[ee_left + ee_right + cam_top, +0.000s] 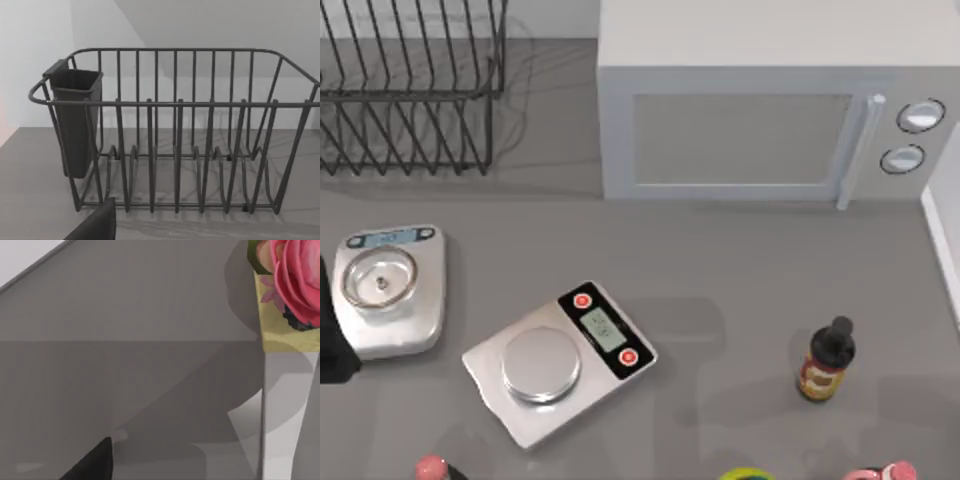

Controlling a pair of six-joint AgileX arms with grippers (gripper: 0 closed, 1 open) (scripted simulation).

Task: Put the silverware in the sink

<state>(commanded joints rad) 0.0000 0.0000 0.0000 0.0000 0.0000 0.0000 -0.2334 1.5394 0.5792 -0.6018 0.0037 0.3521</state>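
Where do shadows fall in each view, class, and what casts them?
Top view: the dish rack throws thin line shadows on the counter. Left wrist view: rack bars shadow the surface beneath. Right wrist view: broad soft shadows cross the grey surface near the pink flower.

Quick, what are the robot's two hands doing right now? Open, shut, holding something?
Left gripper: near the dark wire dish rack; cannot be told.
Right gripper: above the grey counter; cannot be told.
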